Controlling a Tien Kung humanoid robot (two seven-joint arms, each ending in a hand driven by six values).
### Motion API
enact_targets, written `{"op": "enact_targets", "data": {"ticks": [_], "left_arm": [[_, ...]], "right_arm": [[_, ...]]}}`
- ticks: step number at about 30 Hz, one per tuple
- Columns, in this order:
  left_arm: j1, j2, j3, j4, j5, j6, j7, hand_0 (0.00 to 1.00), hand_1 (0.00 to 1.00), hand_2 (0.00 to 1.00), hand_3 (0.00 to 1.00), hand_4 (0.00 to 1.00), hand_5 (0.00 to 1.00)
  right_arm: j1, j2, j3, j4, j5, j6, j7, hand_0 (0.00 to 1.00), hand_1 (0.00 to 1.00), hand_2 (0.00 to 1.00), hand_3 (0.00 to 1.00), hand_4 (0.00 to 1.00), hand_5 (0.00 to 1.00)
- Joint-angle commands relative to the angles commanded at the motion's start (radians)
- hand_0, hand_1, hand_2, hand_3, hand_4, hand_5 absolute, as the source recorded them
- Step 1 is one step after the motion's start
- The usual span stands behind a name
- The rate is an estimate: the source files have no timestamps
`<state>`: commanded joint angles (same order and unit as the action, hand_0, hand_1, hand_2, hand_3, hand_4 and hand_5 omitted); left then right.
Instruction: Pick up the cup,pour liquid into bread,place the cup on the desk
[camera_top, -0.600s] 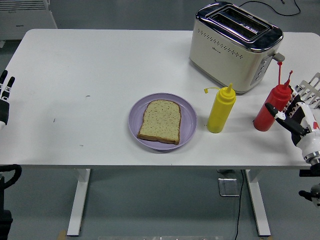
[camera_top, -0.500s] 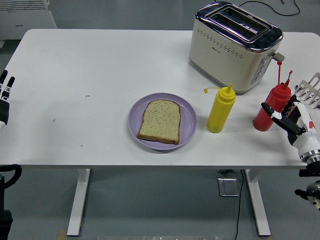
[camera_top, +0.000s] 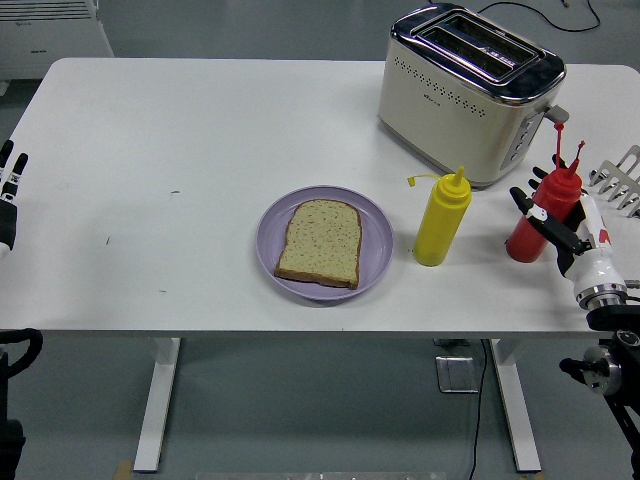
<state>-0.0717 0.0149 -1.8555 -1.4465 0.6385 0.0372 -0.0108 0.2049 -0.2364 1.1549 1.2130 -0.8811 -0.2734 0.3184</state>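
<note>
White table (camera_top: 200, 140) fills the frame, grey floor beyond. No cup visible; the pourable item nearest the working hand is a red plastic squeeze bottle (camera_top: 537, 218) at right-centre, upright, long axis vertical, thin nozzle pointing up. Right hand (camera_top: 562, 226) comes in from the lower right and sits directly at the bottle's right side, dark fingers (camera_top: 528, 205) spread and reaching around the body, touching or nearly so; not clamped as far as I can tell. So the bottle lies just left of the palm, and a sideways wrap looks like the next call. Yellow plastic squeeze bottle (camera_top: 442, 219) stands upright to its left, between it and the lilac round plate (camera_top: 377, 240) carrying the brown bread slice (camera_top: 320, 242) at centre. Cream and chrome toaster (camera_top: 468, 90) upper right. Left hand (camera_top: 9, 195) rests at the left edge, well apart, fingers extended.
</note>
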Motion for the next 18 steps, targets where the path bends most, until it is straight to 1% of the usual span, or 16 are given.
{"op": "enact_targets", "data": {"ticks": [1, 2, 4, 7, 8, 13, 14, 18], "left_arm": [[0.0, 0.0, 0.0, 0.0, 0.0, 0.0, 0.0, 0.838, 0.857, 0.876, 0.766, 0.666, 0.998], [0.0, 0.0, -0.001, 0.0, 0.0, 0.0, 0.0, 0.838, 0.857, 0.876, 0.766, 0.663, 0.998], [0.001, 0.0, -0.001, 0.0, 0.0, 0.0, 0.0, 0.838, 0.857, 0.876, 0.766, 0.663, 0.998], [0.0, 0.0, -0.001, 0.0, 0.0, 0.0, 0.0, 0.838, 0.857, 0.876, 0.766, 0.663, 0.998], [0.0, 0.0, -0.001, 0.0, 0.0, 0.0, 0.0, 0.839, 0.857, 0.876, 0.766, 0.663, 0.998], [0.0, 0.0, -0.001, 0.001, 0.0, 0.001, -0.001, 0.839, 0.857, 0.876, 0.766, 0.663, 0.998], [0.0, 0.0, -0.001, 0.001, 0.0, 0.001, -0.001, 0.839, 0.857, 0.876, 0.767, 0.663, 0.998], [0.0, 0.0, -0.001, 0.001, 0.0, 0.002, -0.002, 0.839, 0.857, 0.876, 0.767, 0.663, 0.998]], "right_arm": [[0.004, 0.002, -0.007, -0.003, 0.005, -0.008, 0.002, 0.886, 0.78, 0.746, 0.857, 0.906, 0.292], [0.007, 0.003, -0.012, -0.006, 0.008, -0.014, 0.004, 0.815, 0.668, 0.623, 0.739, 0.901, 0.284], [0.014, 0.004, -0.022, -0.01, 0.009, -0.026, 0.001, 0.815, 0.668, 0.623, 0.739, 0.901, 0.284], [0.027, 0.006, -0.039, -0.019, 0.023, -0.06, 0.008, 0.815, 0.668, 0.623, 0.739, 0.901, 0.284], [0.031, 0.007, -0.042, -0.022, 0.027, -0.072, 0.012, 0.72, 0.534, 0.5, 0.581, 0.901, 0.281], [0.051, 0.016, -0.056, -0.039, 0.075, -0.142, 0.042, 0.72, 0.534, 0.5, 0.581, 0.901, 0.281], [0.053, 0.018, -0.059, -0.042, 0.084, -0.155, 0.049, 0.564, 0.379, 0.378, 0.412, 0.879, 0.247], [0.06, 0.026, -0.069, -0.053, 0.123, -0.191, 0.074, 0.564, 0.379, 0.378, 0.412, 0.879, 0.247]]}}
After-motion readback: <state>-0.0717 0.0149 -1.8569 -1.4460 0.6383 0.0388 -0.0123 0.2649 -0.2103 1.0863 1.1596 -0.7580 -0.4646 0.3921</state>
